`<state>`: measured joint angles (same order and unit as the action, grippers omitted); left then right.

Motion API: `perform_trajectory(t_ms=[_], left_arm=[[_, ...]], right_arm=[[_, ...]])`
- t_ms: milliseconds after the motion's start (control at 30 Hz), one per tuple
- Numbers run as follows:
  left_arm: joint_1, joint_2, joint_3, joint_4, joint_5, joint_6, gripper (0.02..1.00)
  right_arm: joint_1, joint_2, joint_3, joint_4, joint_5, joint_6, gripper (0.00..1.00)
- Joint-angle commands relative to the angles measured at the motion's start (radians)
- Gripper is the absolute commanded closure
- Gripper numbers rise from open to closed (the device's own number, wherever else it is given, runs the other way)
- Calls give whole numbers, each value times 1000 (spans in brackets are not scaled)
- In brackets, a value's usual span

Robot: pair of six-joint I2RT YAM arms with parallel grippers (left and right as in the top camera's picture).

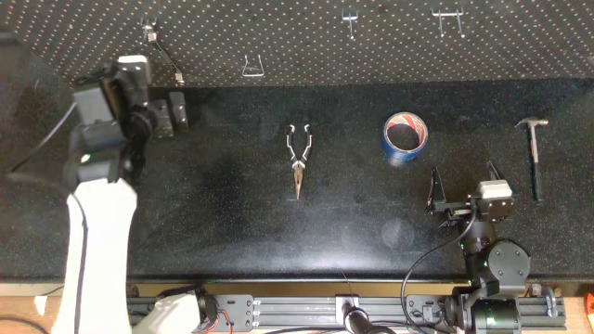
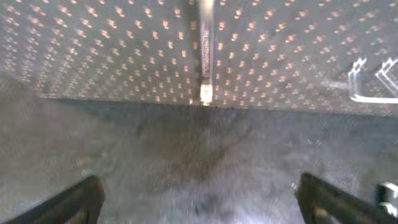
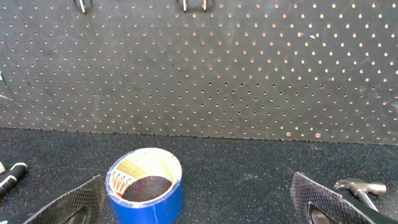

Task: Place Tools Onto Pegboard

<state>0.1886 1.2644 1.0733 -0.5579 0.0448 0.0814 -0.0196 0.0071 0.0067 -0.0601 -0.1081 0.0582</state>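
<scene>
From above, my left gripper (image 1: 172, 113) sits far left, close to the pegboard (image 1: 390, 42), beside a slim tool (image 1: 165, 56) hanging there. The pliers (image 1: 298, 160), tape roll (image 1: 406, 136) and hammer (image 1: 534, 153) lie well apart on the table (image 1: 223, 223). My right gripper (image 1: 461, 190) waits on the near side of the tape roll.

Through my left wrist, my left jaws stand wide apart with nothing between them, and the slim tool (image 2: 204, 56) hangs straight ahead.

Through my right wrist, those jaws are also apart and empty. The tape roll (image 3: 146, 186) lies flat just ahead, core upward.

I reckon the pliers come next. I'd put one finger on each side of them, close gently, then hang them over a free hook (image 3: 193, 5). The table is dark and gritty, and the pegboard stands along its far edge.
</scene>
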Motion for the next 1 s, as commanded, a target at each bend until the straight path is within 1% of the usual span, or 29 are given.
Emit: perform_trajectory(t_ms=[33,67,100,133,167,200,233,300,367,400,433,467,533,600,767,833,867,933,1000], left_arm=[[0,-103,40,-115,52,-28,23],[0,-102,40,-141,81,-84,23],[-6,-99,40,-168,80,-170,23],[-37,-98,40,-207,76,-275,23],[-74,-98,40,-225,70,-303,18],[-210,-84,42,-249,35,-346,20],[-280,-63,48,-274,-15,-399,20],[-461,61,116,-401,-108,-525,20],[-600,232,241,-508,-126,-547,20],[-642,331,318,-541,-128,-544,20],[-662,407,381,-555,-127,-544,20],[-676,507,473,-576,-108,-544,18],[-679,658,626,-630,-31,-545,20],[-679,753,721,-632,21,-546,20],[-682,819,735,-631,6,-590,20],[-709,810,731,-652,-16,-605,20],[-734,804,731,-664,-43,-607,20],[-774,784,717,-665,-115,-665,23],[-773,753,666,-658,-135,-726,23]], right_arm=[[-5,-6,-2,-3,-16,-7,27],[-5,-6,-2,-3,-16,-7,25],[-5,-6,-2,-3,-16,-7,27],[-5,-6,-2,-3,-16,-7,25],[-5,-6,-2,-3,-16,-7,25],[-5,-6,-2,-3,-16,-7,23],[-5,-6,-2,-3,-16,-7,25],[-5,-6,-2,-3,-16,-7,25],[-5,-6,-2,-3,-16,-7,27],[-5,-6,-2,-3,-16,-7,27],[-5,-6,-2,-3,-16,-7,25],[-5,-6,-2,-3,-16,-7,25],[-5,-6,-2,-3,-16,-7,25],[-5,-6,-2,-3,-16,-7,25],[-5,-6,-2,-3,-16,-7,25],[-5,-6,-2,-4,-16,-7,25],[-5,-6,-2,-4,-16,-7,25],[-5,-6,-2,-4,-16,-7,25],[-5,-6,-2,-3,-16,-7,25]])
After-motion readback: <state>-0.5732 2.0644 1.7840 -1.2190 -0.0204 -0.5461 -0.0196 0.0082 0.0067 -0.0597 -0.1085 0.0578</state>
